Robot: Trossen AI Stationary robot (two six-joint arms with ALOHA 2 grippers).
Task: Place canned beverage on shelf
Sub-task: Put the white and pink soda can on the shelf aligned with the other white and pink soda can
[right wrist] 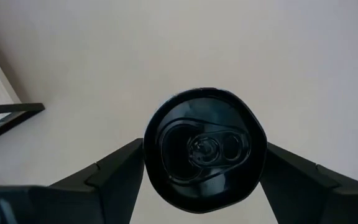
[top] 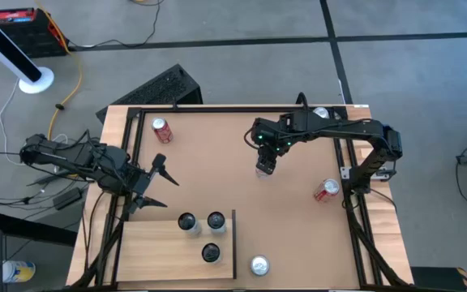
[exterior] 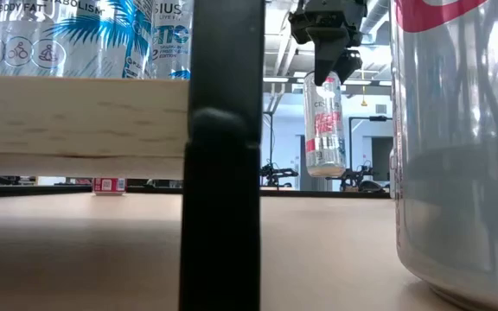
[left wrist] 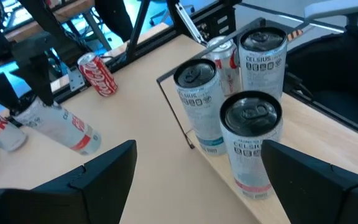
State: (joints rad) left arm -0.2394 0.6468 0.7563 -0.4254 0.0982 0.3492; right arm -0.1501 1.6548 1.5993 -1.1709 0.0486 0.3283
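My right gripper (top: 266, 165) is over the middle of the table, shut on a silver can with red print (exterior: 325, 130) that hangs clear of the tabletop. The can's black top shows in the right wrist view (right wrist: 204, 149). The pale wood shelf (top: 148, 243) with its black rail (top: 233, 243) lies at the near left. Three cans (left wrist: 253, 134) stand upright on it. My left gripper (top: 162, 182) is open and empty just beyond the shelf's far left corner, and in its own wrist view (left wrist: 197, 155) its fingers frame those cans. My right gripper pinches the can between its two fingers at its upper end (exterior: 322, 82), one finger on each side just below the rim (right wrist: 151, 155). The fingers come from above, pointing down. The can hangs nearly upright below them, lifted clear of the table.
A red can (top: 162, 130) stands at the far left, and another red can (top: 326, 190) stands at the right. A silver can (top: 259, 265) stands near the front edge beside the shelf's rail, and another (top: 321, 112) stands at the far right. A black frame (top: 242, 108) runs around the tabletop.
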